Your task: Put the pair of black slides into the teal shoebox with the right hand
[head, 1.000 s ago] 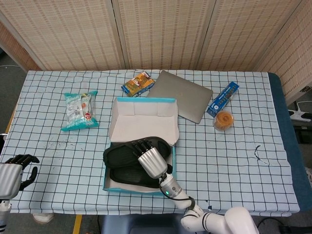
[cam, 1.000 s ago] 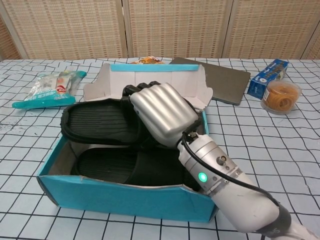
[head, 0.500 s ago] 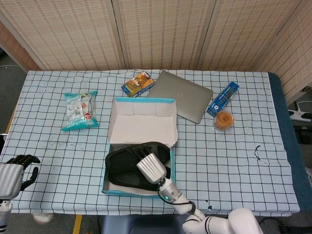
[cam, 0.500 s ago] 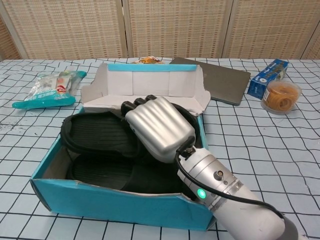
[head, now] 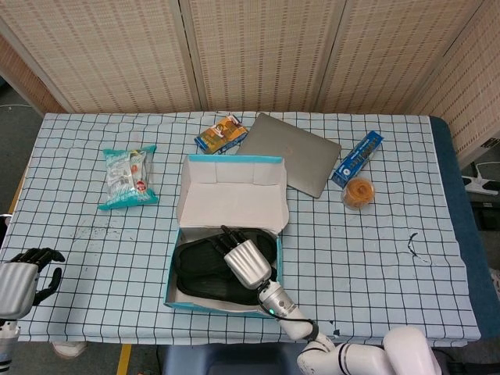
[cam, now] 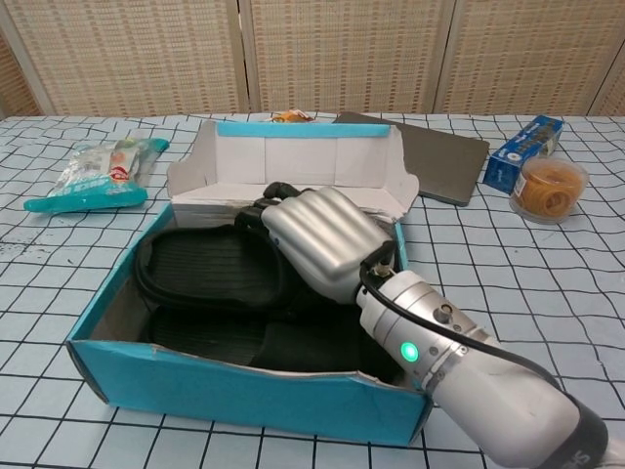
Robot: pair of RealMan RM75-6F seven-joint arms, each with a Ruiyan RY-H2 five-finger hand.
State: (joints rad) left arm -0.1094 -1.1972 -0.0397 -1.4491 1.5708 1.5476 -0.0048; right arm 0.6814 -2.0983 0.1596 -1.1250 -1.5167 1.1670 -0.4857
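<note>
Inside the teal shoebox [cam: 234, 396], your right hand [cam: 317, 239] gripped the upper of the two black slides [cam: 210, 269]; your left hand [head: 27, 273] rested off the desk [head: 375, 250], fingers loosely curled, holding nothing.

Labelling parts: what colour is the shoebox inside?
White inside the shoebox; teal outside. Chest view shows it best.

Right robot hand [cam: 317, 239] reaches forward, fingers curled downward; left robot hand [head: 27, 273] rests low, idle.
</note>
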